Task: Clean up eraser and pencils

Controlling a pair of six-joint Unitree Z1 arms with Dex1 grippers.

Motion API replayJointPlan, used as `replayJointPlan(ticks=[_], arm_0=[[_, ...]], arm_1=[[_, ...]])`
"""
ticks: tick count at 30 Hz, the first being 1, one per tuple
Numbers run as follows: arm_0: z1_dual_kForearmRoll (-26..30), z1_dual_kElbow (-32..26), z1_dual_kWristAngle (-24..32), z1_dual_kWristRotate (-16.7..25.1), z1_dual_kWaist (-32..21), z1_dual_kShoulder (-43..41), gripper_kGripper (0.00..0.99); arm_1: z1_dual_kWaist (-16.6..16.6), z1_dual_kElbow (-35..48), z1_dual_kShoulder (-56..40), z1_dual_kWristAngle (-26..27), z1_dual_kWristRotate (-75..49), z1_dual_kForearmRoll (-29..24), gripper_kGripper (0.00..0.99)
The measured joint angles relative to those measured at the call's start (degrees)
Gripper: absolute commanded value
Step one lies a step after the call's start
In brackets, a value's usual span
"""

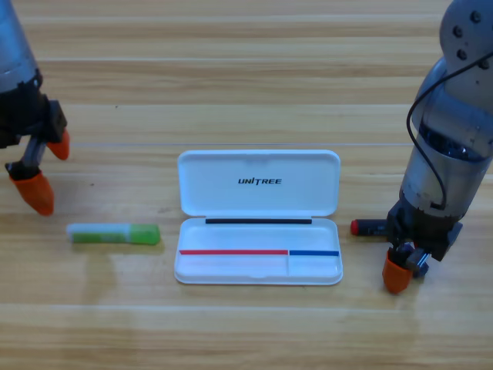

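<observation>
**Right gripper over the red pen, case open**

The white case [259, 217] lies open in the middle of the table [231, 77]. The green pen [113, 233] lies flat to the left of it, apart from it. The left gripper [42, 171] waits at the left edge above this pen, its jaws spread. The right gripper [404, 266] points down just right of the case, over the red pen [368, 227]; only the red end shows. If its jaws are closed or open, I cannot tell. I cannot make out the eraser.
</observation>
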State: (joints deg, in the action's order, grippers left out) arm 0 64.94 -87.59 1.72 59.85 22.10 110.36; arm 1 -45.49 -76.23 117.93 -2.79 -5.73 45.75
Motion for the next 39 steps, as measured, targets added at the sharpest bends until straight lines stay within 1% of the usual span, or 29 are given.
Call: replayJointPlan(ticks=[7, 8, 9, 10, 12, 16, 17, 23, 27, 31, 35, 39], arm_0=[[-1.2, 0.7, 0.5, -0.1, 1.8, 0.0, 0.973], [-1.3, 0.9, 0.5, -0.1, 2.0, 0.0, 0.973], [-1.3, 1.1, 0.6, -0.1, 2.1, 0.0, 0.973], [-1.3, 1.2, 0.7, -0.1, 2.2, 0.0, 0.973], [-1.4, 1.4, 0.8, -0.1, 2.4, 0.0, 0.973], [-2.1, 1.5, 0.9, -0.1, 2.4, 0.0, 0.973], [-2.5, 1.6, 0.9, -0.1, 2.4, 0.0, 0.973], [-3.4, 2.7, 1.1, -0.1, 2.4, 0.0, 0.983], [-5.5, 3.9, 1.3, -0.1, 2.4, 0.0, 0.99], [-7.9, 5.8, 1.6, -0.1, 2.5, 0.0, 0.99], [-10.6, 7.5, 1.9, -0.1, 2.5, 0.2, 0.99], [-13.0, 9.1, 1.9, -0.1, 3.0, 1.0, 0.989]], arm_1=[[0.3, -0.4, 0.4, 0.0, 0.1, 0.0, 0.726], [0.4, -0.4, 0.4, 0.0, 0.1, 0.0, 0.64], [0.4, -0.5, 0.4, 0.0, 0.1, 0.0, 0.489], [0.5, -0.5, 0.5, 0.0, 0.1, 0.0, 0.397], [0.6, -0.6, 0.5, 0.0, 0.1, 0.0, 0.299], [0.7, -0.7, 0.7, 0.1, 0.2, 0.0, 0.046], [0.8, -0.8, 0.8, 0.1, 0.2, 0.0, 0.0], [0.9, -1.2, 0.9, 0.3, 0.2, 0.5, 0.0], [1.3, -1.7, 1.0, 0.6, -1.6, 3.2, 0.0], [1.4, -4.2, -0.5, 2.3, -9.6, 8.2, 0.0], [0.5, -10.8, -4.8, 2.9, -19.0, 12.3, 0.0], [-1.7, -14.6, -6.0, 2.9, -26.8, 12.8, 0.0]])
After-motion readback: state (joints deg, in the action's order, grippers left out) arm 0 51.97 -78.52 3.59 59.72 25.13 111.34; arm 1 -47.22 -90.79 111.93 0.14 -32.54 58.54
